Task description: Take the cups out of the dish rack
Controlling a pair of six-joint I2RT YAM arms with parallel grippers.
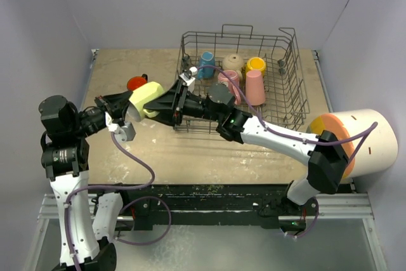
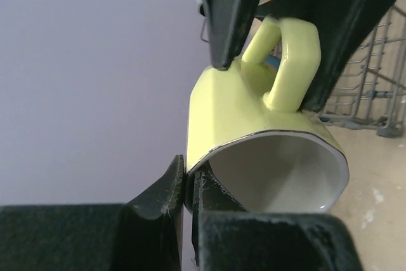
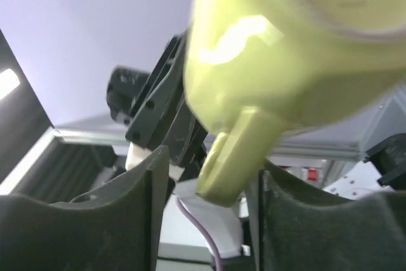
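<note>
While the left gripper [image 2: 188, 185] pinches its rim, the yellow-green mug [image 1: 146, 98] hangs at 9 o'clock of the dish rack [image 1: 293, 87]. The right gripper [image 3: 208, 157], spread, straddles its handle

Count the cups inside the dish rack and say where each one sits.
5: blue mug far left, beige cup far middle, yellow cup far right, pink mug in front of the beige one, pink tumbler beside it on the right. The right arm may hide others.

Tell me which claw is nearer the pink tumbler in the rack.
Right. The right claw is by the front-left corner of the dish rack, left of the pink tumbler. The left claw is farther left, beyond the yellow-green mug between them.
</note>
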